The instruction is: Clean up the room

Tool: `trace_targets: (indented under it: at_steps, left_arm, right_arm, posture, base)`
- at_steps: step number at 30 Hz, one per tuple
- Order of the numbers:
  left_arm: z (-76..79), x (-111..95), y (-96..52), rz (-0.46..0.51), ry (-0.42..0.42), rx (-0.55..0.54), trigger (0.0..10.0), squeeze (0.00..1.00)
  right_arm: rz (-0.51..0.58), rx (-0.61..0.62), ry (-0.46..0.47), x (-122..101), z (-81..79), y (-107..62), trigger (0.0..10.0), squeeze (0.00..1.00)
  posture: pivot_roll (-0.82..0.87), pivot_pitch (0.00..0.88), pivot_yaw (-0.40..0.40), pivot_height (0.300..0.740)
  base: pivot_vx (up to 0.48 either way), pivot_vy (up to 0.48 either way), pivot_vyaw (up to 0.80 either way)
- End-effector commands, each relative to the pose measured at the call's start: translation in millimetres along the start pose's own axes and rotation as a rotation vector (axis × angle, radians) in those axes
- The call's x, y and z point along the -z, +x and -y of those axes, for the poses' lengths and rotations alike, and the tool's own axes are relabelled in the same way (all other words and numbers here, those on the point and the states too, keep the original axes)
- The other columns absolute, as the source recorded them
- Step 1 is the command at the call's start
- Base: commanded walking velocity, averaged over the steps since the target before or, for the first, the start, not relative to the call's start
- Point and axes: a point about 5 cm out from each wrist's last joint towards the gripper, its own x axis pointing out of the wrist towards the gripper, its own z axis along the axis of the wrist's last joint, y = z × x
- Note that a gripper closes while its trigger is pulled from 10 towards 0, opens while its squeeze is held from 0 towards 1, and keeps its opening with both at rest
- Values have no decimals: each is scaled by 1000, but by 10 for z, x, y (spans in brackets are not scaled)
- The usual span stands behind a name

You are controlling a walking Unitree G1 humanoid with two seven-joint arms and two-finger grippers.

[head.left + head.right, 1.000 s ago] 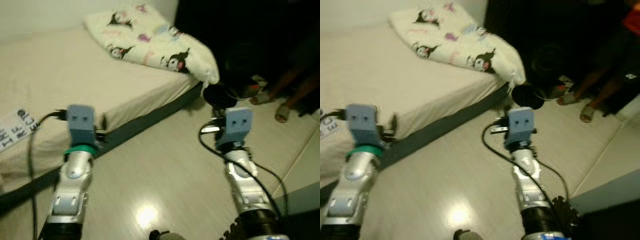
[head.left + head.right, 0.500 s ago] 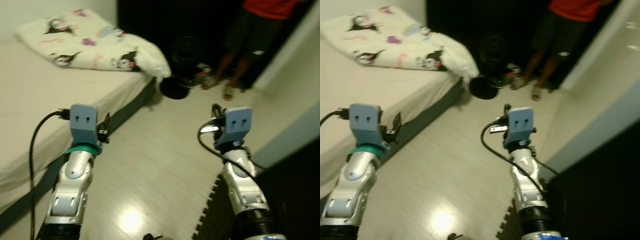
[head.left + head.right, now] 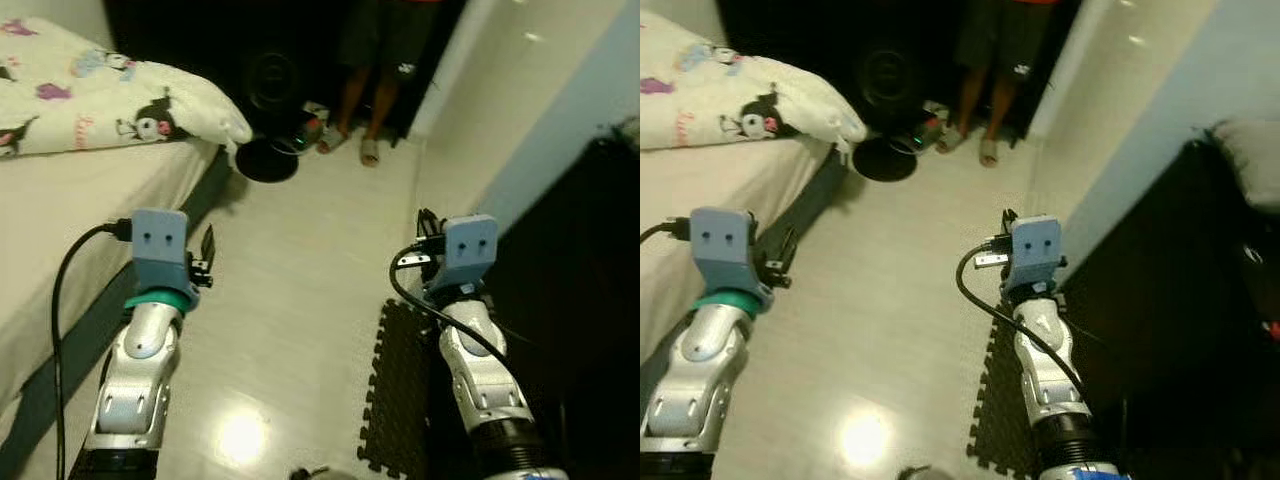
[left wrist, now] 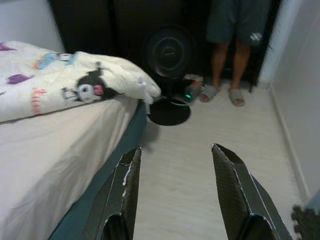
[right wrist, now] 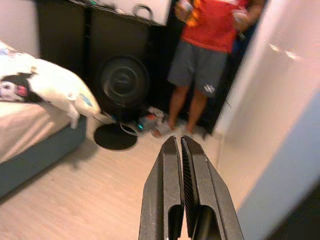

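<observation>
Nothing is held by either gripper, so tidying appears barely begun. The left gripper (image 4: 175, 195) is carried with fingers spread; the right gripper (image 5: 180, 200) is pressed closed and empty. The patterned blanket (image 3: 90, 100) lies bunched on the bed (image 3: 60, 220), beside the floor fan (image 4: 167, 75); a person (image 5: 212, 55) stands beyond.
</observation>
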Motion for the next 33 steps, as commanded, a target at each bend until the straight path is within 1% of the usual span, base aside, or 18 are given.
trace_targets:
  at_steps: [1,7,18,22,26,27,29,30,33]
  left_arm:
    - [56,31,-14,-13,0,19,10000,0]
    - [50,26,-15,-7,8,15,10000,0]
    - [40,31,-16,-5,21,8,10000,0]
    - [46,54,-37,-11,38,20,10000,0]
    - [46,52,-46,-12,75,53,10000,0]
    - [46,52,-46,-12,75,53,10000,0]
    - [29,38,-30,-12,87,63,10000,0]
    - [29,38,-30,-12,87,63,10000,0]
    - [0,18,-2,-11,104,76,10000,0]
  right_arm:
    - [-14,15,-4,38,50,-33,10000,0]
    - [-16,17,-3,41,46,-35,10000,0]
    - [-17,6,-12,49,14,-39,10000,0]
    - [-20,-3,-7,67,-19,-21,10000,0]
    - [-32,3,29,116,-126,-26,10000,0]
    - [-32,3,29,116,-126,-26,10000,0]
    - [-28,2,50,117,-192,-31,10000,0]
    - [-28,2,50,117,-192,-31,10000,0]
    - [-24,8,71,119,-257,-41,10000,0]
  posture:
    - [-20,64,-51,740]
    - [-20,66,-50,740]
    - [-16,70,-49,740]
    - [-2,66,-35,740]
    - [18,62,10,740]
    - [18,62,10,740]
    - [22,61,28,740]
    - [22,61,28,740]
    - [32,61,54,740]
  base:
    - [0,0,-800]
    - [0,0,-800]
    - [449,0,0]
    - [376,0,0]
    - [351,0,0]
    - [349,0,0]
    - [338,0,0]
    - [334,0,0]
    - [325,0,0]
